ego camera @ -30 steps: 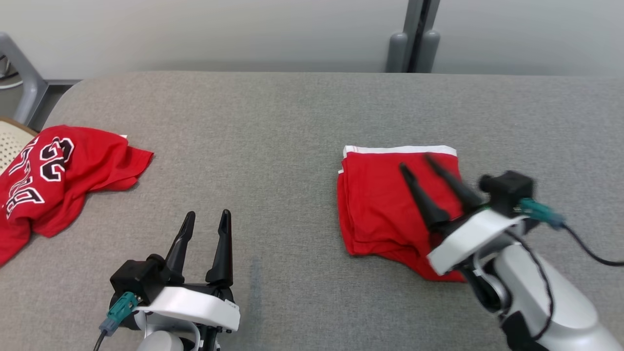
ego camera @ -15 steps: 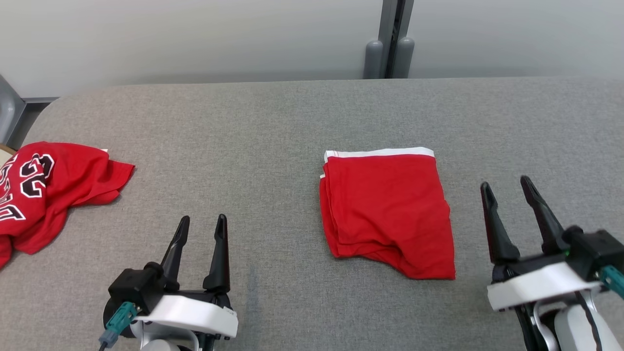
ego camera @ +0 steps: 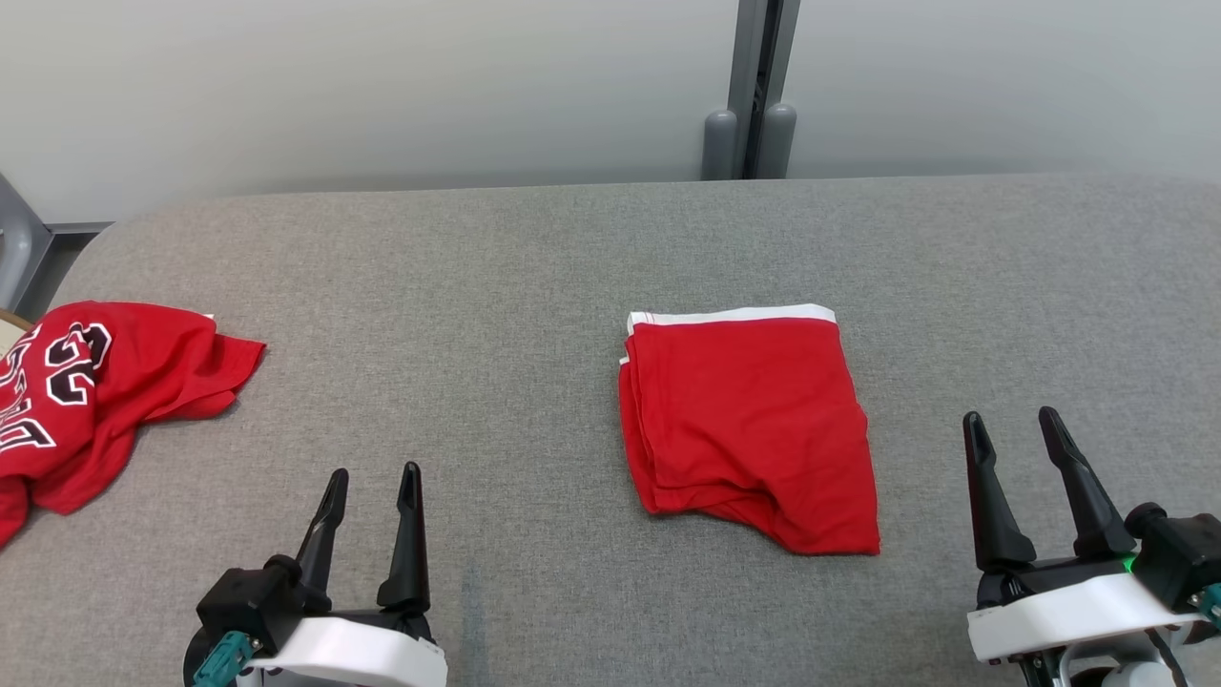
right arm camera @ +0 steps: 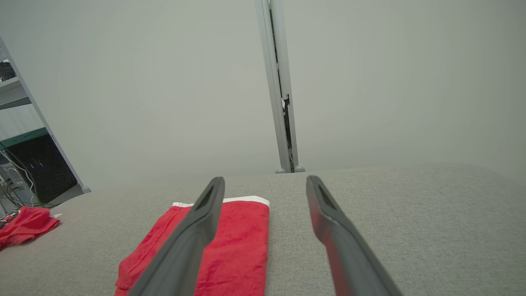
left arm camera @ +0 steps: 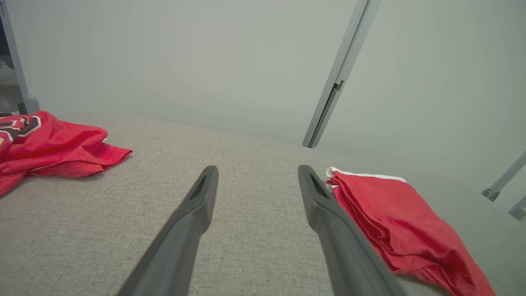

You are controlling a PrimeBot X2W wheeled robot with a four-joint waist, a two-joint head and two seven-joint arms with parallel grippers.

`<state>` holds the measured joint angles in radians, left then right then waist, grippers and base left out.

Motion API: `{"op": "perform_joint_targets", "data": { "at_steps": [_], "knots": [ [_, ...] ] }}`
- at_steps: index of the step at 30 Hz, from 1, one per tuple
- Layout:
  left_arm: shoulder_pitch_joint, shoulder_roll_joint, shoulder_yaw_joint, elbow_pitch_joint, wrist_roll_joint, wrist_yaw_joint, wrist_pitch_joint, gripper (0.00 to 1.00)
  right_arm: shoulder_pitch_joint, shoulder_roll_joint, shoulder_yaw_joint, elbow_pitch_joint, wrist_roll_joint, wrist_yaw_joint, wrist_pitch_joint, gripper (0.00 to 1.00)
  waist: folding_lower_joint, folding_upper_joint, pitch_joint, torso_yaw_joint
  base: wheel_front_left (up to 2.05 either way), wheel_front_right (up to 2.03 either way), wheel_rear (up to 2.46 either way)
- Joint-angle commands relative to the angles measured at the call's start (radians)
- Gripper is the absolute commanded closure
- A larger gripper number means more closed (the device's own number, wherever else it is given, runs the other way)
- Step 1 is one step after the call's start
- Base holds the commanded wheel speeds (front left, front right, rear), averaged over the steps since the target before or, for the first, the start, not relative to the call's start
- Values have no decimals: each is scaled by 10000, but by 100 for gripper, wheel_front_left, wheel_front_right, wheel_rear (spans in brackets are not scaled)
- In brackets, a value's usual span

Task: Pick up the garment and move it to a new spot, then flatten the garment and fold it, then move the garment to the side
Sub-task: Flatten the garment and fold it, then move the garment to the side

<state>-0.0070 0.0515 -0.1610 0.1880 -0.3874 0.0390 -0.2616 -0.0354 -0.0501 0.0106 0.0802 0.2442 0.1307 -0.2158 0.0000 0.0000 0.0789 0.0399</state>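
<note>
Pale wall — grey post, grey fabric table

red garment, white band, grey table

The table is showing rough woven cloth; the garment is looking like soft matt cloth; the fingers are looking like matt plastic.
</note>
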Motion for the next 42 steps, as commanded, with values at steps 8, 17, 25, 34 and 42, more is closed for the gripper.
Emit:
{"op": "perform_joint_targets", "data": {
  "at_steps": [8,17,25,34,42],
  "knots": [
    [34,9,38,58,82,-65,-48,0,23,-17,102,271,221,1,38,0,0,0,-44,29,0,0,0],
    [6,7,-25,84,-17,-45,-48,0,-92,-18,181,393,237,1,200,0,0,0,-45,22,0,0,0],
    [-183,7,-158,151,-116,28,-47,0,-1137,-306,160,837,804,1,2318,0,0,0,83,53,0,0,0],
    [-543,8,-423,238,-220,6,-47,0,-3138,-1864,870,2303,2788,1,5455,0,0,0,405,398,0,0,0],
    [-853,9,-597,261,-228,-12,-47,0,-4184,-2608,1680,4014,4264,1,6648,0,0,0,921,939,0,0,0]
  ]
}}
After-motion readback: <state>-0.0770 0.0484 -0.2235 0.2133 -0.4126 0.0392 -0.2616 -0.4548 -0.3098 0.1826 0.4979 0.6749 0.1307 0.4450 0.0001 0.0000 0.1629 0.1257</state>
